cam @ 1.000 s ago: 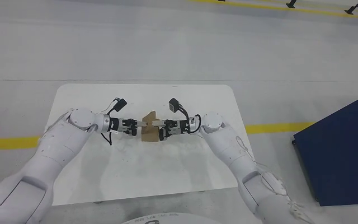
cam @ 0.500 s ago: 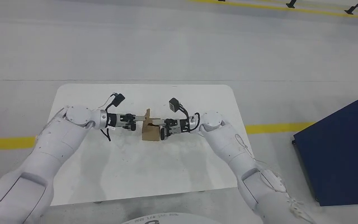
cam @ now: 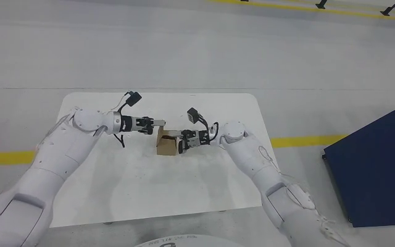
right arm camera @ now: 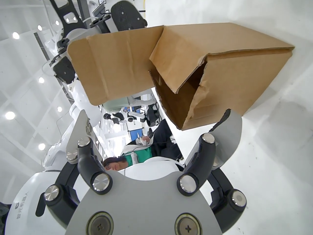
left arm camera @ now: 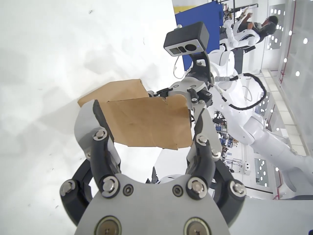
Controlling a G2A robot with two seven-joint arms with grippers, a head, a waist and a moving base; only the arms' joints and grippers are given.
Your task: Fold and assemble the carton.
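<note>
A small brown carton (cam: 165, 144) stands upright on the white table (cam: 99, 185), between my two grippers. In the left wrist view, one of its flaps (left arm camera: 146, 121) stands out flat between the spread fingers of my left gripper (left arm camera: 146, 110), which is open; one fingertip (left arm camera: 97, 110) overlaps the flap's edge. The left gripper (cam: 158, 123) sits just beyond the carton's far side. My right gripper (cam: 181, 144) is open at the carton's right end. Its wrist view looks into the carton's open end (right arm camera: 185, 94), with a long flap (right arm camera: 110, 69) sticking up.
A blue panel (cam: 370, 167) stands on the floor off the table's right side. Bare table surface lies in front of the carton and to its left. A yellow floor line (cam: 18, 157) runs behind both table ends.
My left gripper has moved away from the carton's left side toward the far edge, and now sits over the carton's back. The right gripper has stayed at the right end.
</note>
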